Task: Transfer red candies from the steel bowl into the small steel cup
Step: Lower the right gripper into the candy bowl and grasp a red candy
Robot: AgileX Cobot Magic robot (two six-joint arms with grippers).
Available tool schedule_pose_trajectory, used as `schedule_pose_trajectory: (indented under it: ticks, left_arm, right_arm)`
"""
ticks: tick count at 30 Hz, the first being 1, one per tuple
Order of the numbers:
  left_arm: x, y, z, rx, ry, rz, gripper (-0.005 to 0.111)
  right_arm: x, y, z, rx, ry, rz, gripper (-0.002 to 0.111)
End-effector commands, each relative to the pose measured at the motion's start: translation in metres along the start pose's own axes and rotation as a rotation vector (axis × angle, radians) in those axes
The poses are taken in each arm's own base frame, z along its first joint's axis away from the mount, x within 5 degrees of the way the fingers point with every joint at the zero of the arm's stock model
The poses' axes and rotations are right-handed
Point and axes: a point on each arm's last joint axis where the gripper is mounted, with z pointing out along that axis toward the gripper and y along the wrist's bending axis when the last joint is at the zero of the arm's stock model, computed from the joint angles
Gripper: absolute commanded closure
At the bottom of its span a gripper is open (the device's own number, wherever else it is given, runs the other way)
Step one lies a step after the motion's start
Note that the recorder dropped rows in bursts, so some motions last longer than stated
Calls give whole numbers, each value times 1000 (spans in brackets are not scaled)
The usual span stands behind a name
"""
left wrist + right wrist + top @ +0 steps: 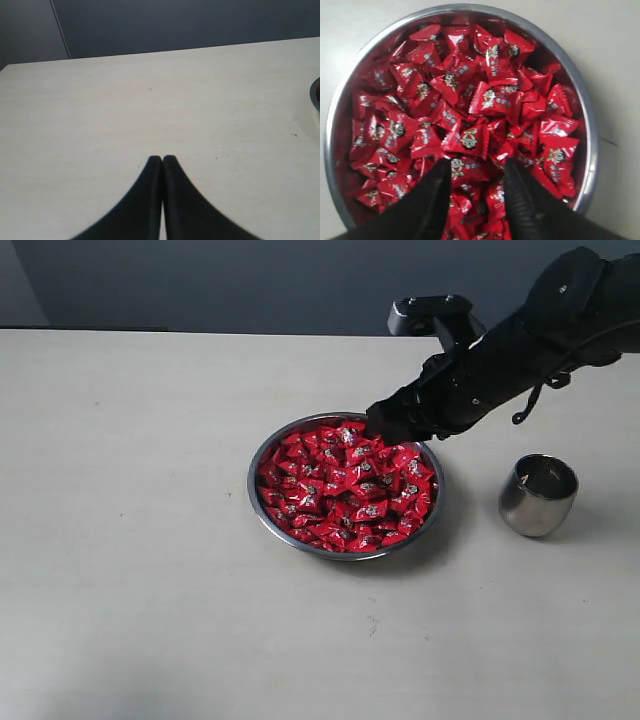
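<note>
The steel bowl [263, 502] sits mid-table, heaped with shiny red candies [345, 485]. My right gripper [385, 428] hangs over the bowl's far right edge, its tips just above the pile. In the right wrist view the bowl's rim [334, 120] rings the red candies [470, 110], and the right gripper [477, 167] is open, its black fingers [437, 195] apart above the pile with no sweet between them. The small steel cup [538, 496] stands upright to the right of the bowl. The left gripper [162, 159] is shut over bare table, holding nothing.
The pale table top [130, 540] spreads wide to the left and in front of the bowl. A dark wall runs behind the table's far edge. A sliver of the bowl rim [315, 94] shows at the edge of the left wrist view.
</note>
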Motion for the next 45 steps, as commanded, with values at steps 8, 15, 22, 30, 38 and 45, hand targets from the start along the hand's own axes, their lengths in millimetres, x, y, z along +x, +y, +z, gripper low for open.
schedule_pose_trajectory:
  ticks: [8,15,22,30,38,45]
  left_arm:
    - [0,0,0,-1,-10,1,106]
    - [0,0,0,-1,-10,1,106]
    - [0,0,0,-1,-10,1,106]
    - [0,0,0,-1,-10,1,106]
    - [0,0,0,-1,-10,1,106]
    - [0,0,0,-1,-10,1,106]
  right_arm:
    - [-22,16,26,-107,62,19,66]
    - [-17,10,42,-38,120,-10,66]
    - [-10,7,56,-24,163,3,66]
    - [-7,7,67,-20,165,7,66]
    - [-7,5,70,-8,154,3,66]
    - [-4,2,84,-16,182,21,66]
